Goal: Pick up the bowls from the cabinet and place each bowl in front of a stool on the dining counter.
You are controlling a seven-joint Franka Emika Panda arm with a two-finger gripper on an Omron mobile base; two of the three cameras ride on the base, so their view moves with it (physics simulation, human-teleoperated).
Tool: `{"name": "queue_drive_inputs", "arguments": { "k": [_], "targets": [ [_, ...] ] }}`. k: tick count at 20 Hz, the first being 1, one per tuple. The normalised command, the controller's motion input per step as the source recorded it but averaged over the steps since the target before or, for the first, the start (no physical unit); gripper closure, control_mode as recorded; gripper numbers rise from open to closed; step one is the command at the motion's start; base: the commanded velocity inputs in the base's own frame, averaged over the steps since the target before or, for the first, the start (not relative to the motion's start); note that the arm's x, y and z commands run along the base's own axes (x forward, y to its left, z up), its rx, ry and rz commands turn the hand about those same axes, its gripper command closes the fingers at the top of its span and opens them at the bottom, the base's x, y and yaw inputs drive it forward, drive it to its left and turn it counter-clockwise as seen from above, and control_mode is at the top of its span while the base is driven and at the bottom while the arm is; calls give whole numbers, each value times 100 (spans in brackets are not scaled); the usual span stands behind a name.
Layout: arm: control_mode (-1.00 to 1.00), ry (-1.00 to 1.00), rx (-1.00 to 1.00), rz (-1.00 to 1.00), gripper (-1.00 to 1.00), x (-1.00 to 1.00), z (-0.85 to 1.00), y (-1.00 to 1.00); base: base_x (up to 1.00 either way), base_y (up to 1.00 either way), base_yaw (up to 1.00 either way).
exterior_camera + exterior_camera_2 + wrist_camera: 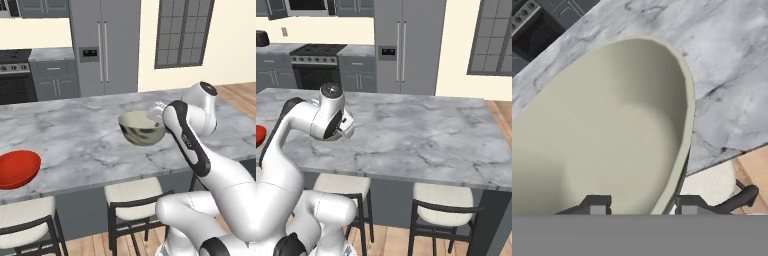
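Left base view: the cream mottled bowl [142,128] hangs just above the marble counter [75,135], over a stool [134,192]; the red bowl [17,168] sits at the left edge. Hand view: the jaws clamp the bowl's rim.

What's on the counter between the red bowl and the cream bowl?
Nothing. In the left base view, only bare marble of the dining counter lies between the red bowl and the cream bowl.

No readable text, label or number anywhere — the arm's dark marking is too blurred.
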Motion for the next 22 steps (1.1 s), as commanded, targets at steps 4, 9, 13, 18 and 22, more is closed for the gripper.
{"name": "queue_drive_inputs", "arguments": {
  "k": [4, 9, 13, 18, 22],
  "targets": [
    [-100, 1, 0, 0, 100, 16, -39, 0, 0, 0, 0],
    [-100, 1, 0, 0, 100, 1, -35, 0, 0, 0, 0],
    [-100, 1, 0, 0, 100, 8, -39, 0, 0, 0, 0],
    [-100, 0, 0, 0, 100, 28, -41, 0, 0, 0, 0],
    [-100, 0, 0, 0, 100, 36, -38, 0, 0, 0, 0]
  ]
}}
